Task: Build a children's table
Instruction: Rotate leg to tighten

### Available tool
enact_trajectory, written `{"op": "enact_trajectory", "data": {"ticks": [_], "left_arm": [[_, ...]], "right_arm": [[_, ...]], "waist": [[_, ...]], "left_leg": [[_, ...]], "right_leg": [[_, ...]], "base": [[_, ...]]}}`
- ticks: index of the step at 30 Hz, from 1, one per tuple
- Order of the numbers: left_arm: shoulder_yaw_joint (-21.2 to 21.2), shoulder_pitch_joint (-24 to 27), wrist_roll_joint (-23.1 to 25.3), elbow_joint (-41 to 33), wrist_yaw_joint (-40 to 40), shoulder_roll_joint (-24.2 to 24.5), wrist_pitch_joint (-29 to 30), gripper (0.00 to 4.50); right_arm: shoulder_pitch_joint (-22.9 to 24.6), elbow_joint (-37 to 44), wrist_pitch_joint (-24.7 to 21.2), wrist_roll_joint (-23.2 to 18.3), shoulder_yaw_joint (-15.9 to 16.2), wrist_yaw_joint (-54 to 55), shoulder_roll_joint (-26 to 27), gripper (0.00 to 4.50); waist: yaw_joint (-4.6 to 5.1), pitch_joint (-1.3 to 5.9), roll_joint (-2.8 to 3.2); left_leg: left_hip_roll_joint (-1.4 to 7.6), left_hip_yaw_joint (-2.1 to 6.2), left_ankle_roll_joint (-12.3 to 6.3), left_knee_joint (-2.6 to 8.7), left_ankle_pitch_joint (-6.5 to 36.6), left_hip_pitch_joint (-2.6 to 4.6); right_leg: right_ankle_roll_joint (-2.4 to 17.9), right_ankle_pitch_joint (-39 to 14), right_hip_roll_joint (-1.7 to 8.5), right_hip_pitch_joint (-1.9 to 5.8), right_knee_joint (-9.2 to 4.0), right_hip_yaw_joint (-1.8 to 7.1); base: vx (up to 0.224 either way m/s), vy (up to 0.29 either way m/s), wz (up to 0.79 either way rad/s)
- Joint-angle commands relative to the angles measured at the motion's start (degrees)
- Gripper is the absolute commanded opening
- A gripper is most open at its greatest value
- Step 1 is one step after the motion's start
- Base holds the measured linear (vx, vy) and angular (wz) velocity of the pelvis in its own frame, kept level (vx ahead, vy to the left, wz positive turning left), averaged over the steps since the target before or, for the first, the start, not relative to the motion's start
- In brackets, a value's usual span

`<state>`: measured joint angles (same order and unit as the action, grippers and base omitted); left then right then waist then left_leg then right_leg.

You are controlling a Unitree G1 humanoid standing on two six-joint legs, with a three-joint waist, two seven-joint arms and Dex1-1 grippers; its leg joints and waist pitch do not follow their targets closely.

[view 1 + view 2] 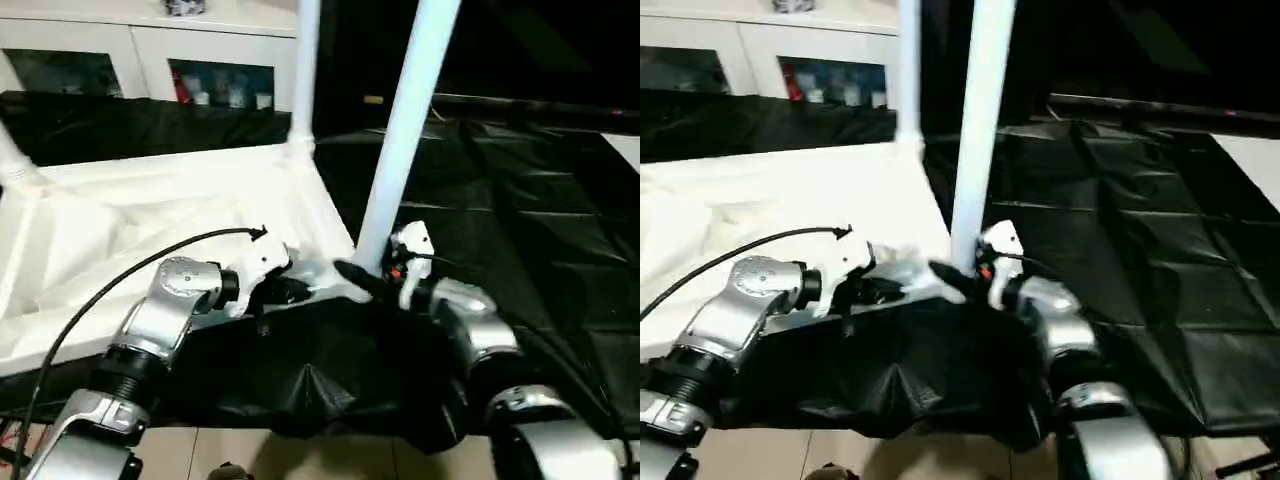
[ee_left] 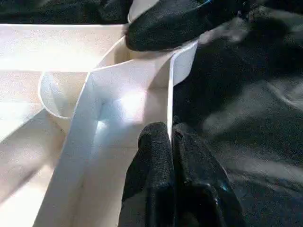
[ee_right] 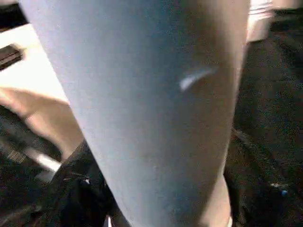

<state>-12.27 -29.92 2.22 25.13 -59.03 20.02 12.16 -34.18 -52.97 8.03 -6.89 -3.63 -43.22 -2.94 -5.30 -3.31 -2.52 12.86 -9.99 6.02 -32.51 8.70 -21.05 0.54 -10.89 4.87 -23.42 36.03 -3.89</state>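
The all-white table top (image 1: 150, 215) is lying upside down, ribbed, legs (image 1: 405, 130) rising from its right corners. Left end effector (image 2: 169, 156) is pinching its near rim; right end effector (image 1: 365, 278) is straddling the near leg.

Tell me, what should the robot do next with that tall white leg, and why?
Probably close the right gripper on the near leg and turn it tighter. The leg already stands upright in the corner socket of the upside-down table top, and the left gripper pinches the top's edge, steadying it.
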Motion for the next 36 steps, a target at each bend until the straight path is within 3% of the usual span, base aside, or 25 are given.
{"op": "enact_trajectory", "data": {"ticks": [1, 4, 8, 10, 15, 16, 17, 18, 21, 22, 23, 25, 27, 32, 36], "left_arm": [[2.4, -1.1, -0.6, -2.3, 6.4, -2.5, 0.2, 0.0], [2.8, -1.1, 0.5, -2.7, 12.5, -5.0, 2.3, 0.0], [2.5, -0.9, 1.0, -4.1, 15.9, -7.5, 3.6, 0.0], [2.4, -0.6, 0.8, -5.5, 16.7, -8.8, 4.2, 0.0], [1.8, 0.6, -0.5, -8.7, 14.4, -8.9, 2.6, 0.0], [1.8, 1.0, -0.7, -9.3, 13.8, -8.7, 2.4, 0.0], [1.7, 1.4, -1.3, -9.9, 12.5, -8.3, 2.1, 0.0], [1.6, 2.2, -1.9, -11.1, 10.7, -7.3, 2.1, 0.0], [1.7, 3.6, -2.8, -12.8, 7.6, -5.1, 1.9, 0.0], [1.7, 3.9, -2.9, -13.1, 7.0, -4.7, 1.9, 0.0], [1.7, 3.9, -3.0, -13.2, 6.7, -4.5, 1.9, 0.0], [1.5, 4.8, -4.1, -14.5, 4.1, -2.6, 2.2, 0.0], [1.3, 5.3, -5.2, -15.3, 1.1, -0.7, 2.1, 0.0], [0.2, 5.2, -5.5, -14.7, -5.2, 3.1, 1.6, 0.0], [-1.2, 4.0, -4.4, -12.9, -7.4, 5.2, 0.2, 0.0]], "right_arm": [[1.6, -0.1, 0.0, 0.2, 0.4, 5.3, 3.5, 2.72], [3.2, 1.7, -0.3, 1.0, -0.6, 15.1, 6.9, 2.72], [4.7, 3.9, -0.5, 2.0, 0.6, 17.1, 8.9, 2.72], [5.5, 5.5, -0.4, 2.1, 1.6, 16.1, 9.6, 3.28], [5.3, 8.7, -2.6, -0.3, 2.0, 11.3, 8.3, 3.59], [5.1, 9.0, -3.0, -0.2, 2.3, 10.8, 7.8, 3.7], [4.7, 9.3, -3.5, -0.1, 2.6, 9.9, 7.0, 3.78], [4.0, 9.9, -4.8, -0.4, 3.1, 6.9, 5.5, 3.85], [3.6, 10.7, -6.7, -0.6, 4.6, 0.0, 2.2, 3.85], [3.5, 10.6, -6.8, -0.6, 4.9, -1.2, 1.6, 3.85], [3.5, 10.6, -6.9, -0.6, 5.0, -1.6, 1.4, 3.85], [3.4, 10.7, -7.2, -0.5, 5.6, -5.1, -0.8, 3.85], [3.2, 10.7, -7.8, -0.6, 6.0, -8.4, -2.6, 3.85], [2.8, 11.8, -9.6, -1.6, 7.3, -16.7, -5.9, 3.85], [2.8, 12.1, -9.3, -1.2, 9.0, -21.2, -7.7, 3.85]], "waist": [[0.1, 3.84, 0.47], [0.58, 3.85, 0.4], [0.44, 3.9, 0.32], [0.41, 4.01, 0.05], [0.8, 3.98, -0.46], [1.02, 4.01, -0.35], [1.15, 4.0, -1.29], [1.05, 4.0, -0.74], [1.45, 4.07, -0.8], [1.46, 4.06, -1.22], [1.37, 4.11, -1.01], [1.36, 4.04, -1.21], [1.26, 3.89, -0.96], [1.05, 3.84, -0.99], [0.37, 3.83, -0.84]], "left_leg": [[0.41, -0.27, 0.0, 3.72, 15.1, 0.59], [0.39, -0.39, 0.04, 3.69, 14.7, 0.69], [0.37, -0.49, -0.41, 3.62, 14.4, 0.73], [0.35, -0.52, -0.98, 3.54, 13.5, 0.53], [0.09, -0.44, -2.16, 3.48, 12.1, -0.07], [0.15, -0.47, -2.34, 3.4, 11.5, -0.01], [0.16, -0.53, -2.67, 3.35, 11.3, -0.13], [0.26, -0.46, -3.09, 3.31, 10.5, -0.02], [0.25, -0.54, -3.65, 3.13, 9.1, -0.07], [0.15, -0.54, -4.16, 3.05, 8.5, -0.26], [0.26, -0.57, -4.43, 2.99, 8.2, -0.04], [0.33, -0.6, -4.54, 2.99, 8.2, 0.05], [0.47, -0.54, -3.91, 3.11, 9.7, 0.31], [0.48, -0.5, -2.99, 3.14, 10.9, 0.43], [0.56, -0.55, -2.65, 3.12, 11.4, 0.65]], "right_leg": [[10.5, -13.9, 2.81, 2.63, -4.8, 2.5], [10.5, -13.0, 2.57, 2.52, -4.78, 2.51], [9.9, -11.8, 2.51, 2.56, -4.83, 2.57], [9.9, -10.5, 2.52, 2.79, -4.64, 2.53], [9.4, -9.5, 2.47, 3.24, -4.55, 2.41], [9.5, -9.2, 2.56, 3.16, -4.57, 2.46], [9.5, -9.2, 2.51, 3.24, -4.6, 2.39], [10.1, -8.6, 2.63, 3.17, -4.39, 2.4], [11.1, -5.4, 2.39, 3.26, -4.08, 2.4], [11.6, -4.5, 2.47, 3.47, -3.94, 2.35], [12.1, -4.0, 2.56, 3.3, -3.91, 2.4], [12.5, -3.8, 2.5, 3.23, -3.89, 2.41], [12.9, -5.1, 2.51, 3.08, -3.95, 2.44], [13.0, -5.8, 2.48, 3.15, -4.0, 2.52], [13.3, -5.3, 2.49, 3.07, -3.89, 2.57]], "base": [[0.0, 0.0, 0.0], [0.0, 0.0, 0.0], [0.0, 0.0, 0.0], [0.0, 0.0, 0.0], [0.0, 0.0, 0.0], [0.0, 0.0, 0.0], [0.0, 0.0, 0.0], [0.0, 0.0, 0.0], [0.0, 0.0, 0.0], [0.0, 0.0, 0.0], [0.0, 0.0, 0.0], [0.0, 0.0, 0.0], [0.0, 0.0, 0.0], [0.0, 0.0, 0.0], [0.0, 0.0, 0.0]]}}
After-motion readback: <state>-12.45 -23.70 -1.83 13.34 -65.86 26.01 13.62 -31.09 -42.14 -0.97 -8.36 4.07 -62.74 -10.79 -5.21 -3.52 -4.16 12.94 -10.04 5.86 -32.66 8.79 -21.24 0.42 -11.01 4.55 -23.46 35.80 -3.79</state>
